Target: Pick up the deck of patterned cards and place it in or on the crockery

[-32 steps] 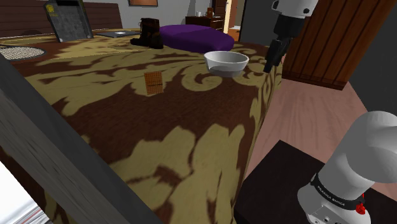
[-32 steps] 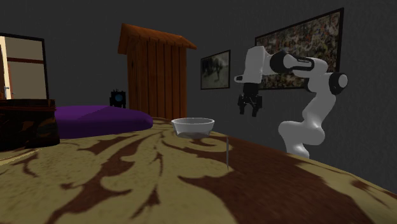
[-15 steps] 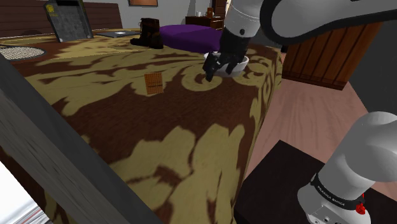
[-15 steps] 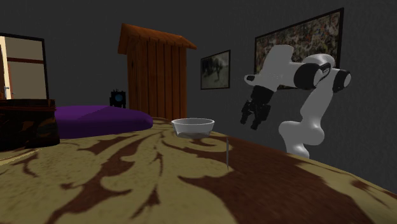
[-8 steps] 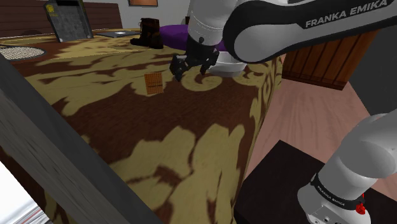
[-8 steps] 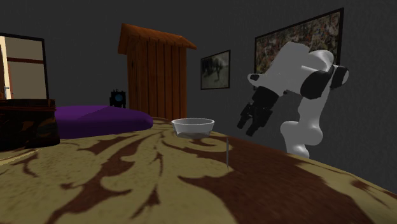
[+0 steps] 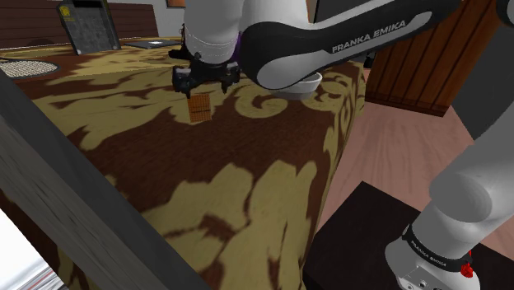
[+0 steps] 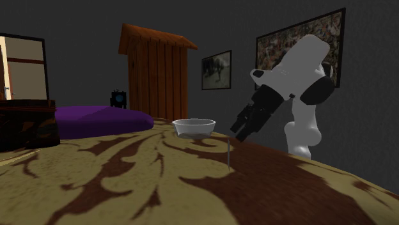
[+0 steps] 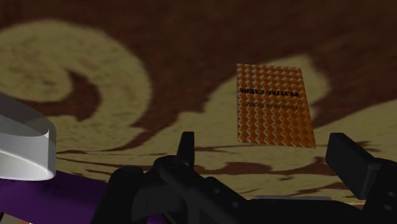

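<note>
Pincer [image 7: 203,81] spread wide, empty, hanging just above the upright orange card deck [image 7: 198,108]! The white arm [image 7: 329,41] stretches low across the brown-and-gold surface [image 7: 247,181], hiding part of the bowl [image 7: 306,85]

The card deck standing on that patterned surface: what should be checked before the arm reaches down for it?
1. Jaws open: ok, they stand apart in the wrist view.
2. Card deck lined up with the jaws: ok, it sits ahead of them, within their gap.
3. Deck upright and untouched: ok, it stands on edge on the brown-and-gold surface.
4. Bowl upright: ok.
5. Bowl empty: ok.
</note>
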`<state>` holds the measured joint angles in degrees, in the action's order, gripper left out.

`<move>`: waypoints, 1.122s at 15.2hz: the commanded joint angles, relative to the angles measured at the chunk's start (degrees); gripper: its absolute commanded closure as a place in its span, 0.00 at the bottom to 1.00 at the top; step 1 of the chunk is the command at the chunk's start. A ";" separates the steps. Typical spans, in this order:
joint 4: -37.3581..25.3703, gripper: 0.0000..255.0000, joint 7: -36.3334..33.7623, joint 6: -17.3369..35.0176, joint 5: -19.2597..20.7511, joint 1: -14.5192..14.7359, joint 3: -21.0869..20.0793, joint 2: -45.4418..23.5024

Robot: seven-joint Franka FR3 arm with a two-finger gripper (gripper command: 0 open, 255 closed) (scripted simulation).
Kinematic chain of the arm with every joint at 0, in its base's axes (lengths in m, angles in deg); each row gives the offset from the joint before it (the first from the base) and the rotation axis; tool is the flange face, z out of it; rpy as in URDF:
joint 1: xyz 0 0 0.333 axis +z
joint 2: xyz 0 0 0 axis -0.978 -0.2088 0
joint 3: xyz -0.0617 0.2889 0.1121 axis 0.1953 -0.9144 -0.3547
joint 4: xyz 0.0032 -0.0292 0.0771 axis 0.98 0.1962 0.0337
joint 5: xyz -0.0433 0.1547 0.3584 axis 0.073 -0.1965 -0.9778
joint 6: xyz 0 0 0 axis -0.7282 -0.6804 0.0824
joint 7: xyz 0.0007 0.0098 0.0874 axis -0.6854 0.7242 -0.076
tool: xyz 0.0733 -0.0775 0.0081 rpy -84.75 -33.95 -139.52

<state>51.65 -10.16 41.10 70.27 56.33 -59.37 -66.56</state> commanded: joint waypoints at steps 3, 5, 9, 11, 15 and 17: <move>-4.69 0.00 -7.97 -3.82 11.37 1.83 -1.79 -8.55; -4.71 0.00 -8.72 -3.43 12.94 2.17 -1.28 -9.95; -4.88 0.00 -9.99 -2.82 15.72 2.73 -0.39 -12.48; -4.88 0.00 -9.99 -2.82 15.72 2.73 -0.38 -12.48; -4.88 0.00 -9.99 -2.82 15.72 2.73 -0.38 -12.48; -4.88 1.00 -9.98 -2.82 15.71 2.73 -0.38 -12.47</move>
<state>46.77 -20.14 38.28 85.98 59.06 -59.75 -79.03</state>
